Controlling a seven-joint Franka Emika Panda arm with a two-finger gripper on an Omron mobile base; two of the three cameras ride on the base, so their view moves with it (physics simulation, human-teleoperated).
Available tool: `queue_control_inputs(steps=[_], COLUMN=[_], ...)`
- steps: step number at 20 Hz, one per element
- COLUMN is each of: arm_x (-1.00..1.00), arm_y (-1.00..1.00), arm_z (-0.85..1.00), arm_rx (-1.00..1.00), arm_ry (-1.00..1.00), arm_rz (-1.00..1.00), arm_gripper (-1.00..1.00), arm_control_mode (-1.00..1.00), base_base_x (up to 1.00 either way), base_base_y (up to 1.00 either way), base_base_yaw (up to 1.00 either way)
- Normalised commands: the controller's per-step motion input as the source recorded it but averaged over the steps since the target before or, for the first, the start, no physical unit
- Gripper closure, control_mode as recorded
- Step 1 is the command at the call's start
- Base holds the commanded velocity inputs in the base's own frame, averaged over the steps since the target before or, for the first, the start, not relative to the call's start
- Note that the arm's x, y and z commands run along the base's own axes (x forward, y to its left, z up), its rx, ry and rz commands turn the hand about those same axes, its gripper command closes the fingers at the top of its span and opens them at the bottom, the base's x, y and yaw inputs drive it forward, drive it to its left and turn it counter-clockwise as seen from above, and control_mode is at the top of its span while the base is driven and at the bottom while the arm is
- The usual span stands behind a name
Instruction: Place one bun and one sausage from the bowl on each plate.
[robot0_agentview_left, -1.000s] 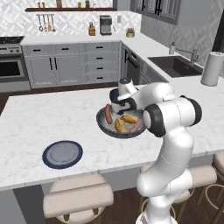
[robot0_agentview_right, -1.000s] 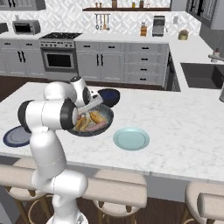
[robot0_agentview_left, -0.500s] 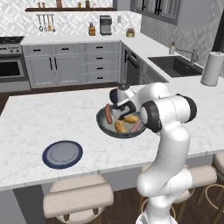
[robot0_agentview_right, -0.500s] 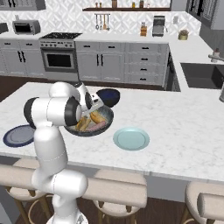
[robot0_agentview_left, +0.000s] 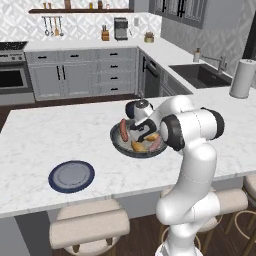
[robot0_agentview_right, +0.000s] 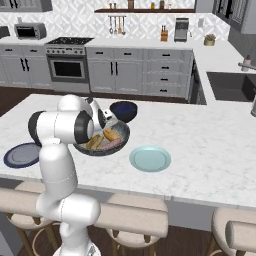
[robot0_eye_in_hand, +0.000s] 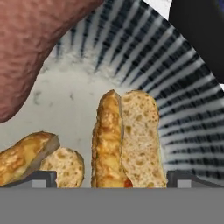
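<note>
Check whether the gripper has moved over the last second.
Yes. In the left base view the gripper has come down from above the far rim of the bowl toward its contents; now its open jaws straddle a bun.

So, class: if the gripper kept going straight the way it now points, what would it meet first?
Most likely the split bun lying in the bowl. It sits between the open jaws, straight ahead of the gripper, though how far off is unclear.
</note>
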Motion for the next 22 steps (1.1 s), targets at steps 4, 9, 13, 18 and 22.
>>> queue_control_inputs(steps=[4,9,13,18,22], arm_x=[0.0,-0.07,-0.26,-0.3,0.02], arm_y=[-0.41,-0.26,0.0,-0.02,-0.01], arm_z=[-0.03,-0.02,-0.21,-0.19,-0.09], arm_rx=[0.0,0.0,0.0,0.0,0.0], arm_ry=[-0.02,0.0,0.05,0.01,0.0], arm_rz=[0.0,0.0,0.0,0.0,0.0], arm_gripper=[-1.0,-1.0,-1.0,-1.0,-1.0], arm_control_mode=[-1.0,-1.0,-1.0,-1.0,-1.0], base_base_x=[0.0,0.0,0.0,0.0,0.0], base_base_y=[0.0,0.0,0.0,0.0,0.0], base_base_yaw=[0.0,0.0,0.0,0.0,0.0])
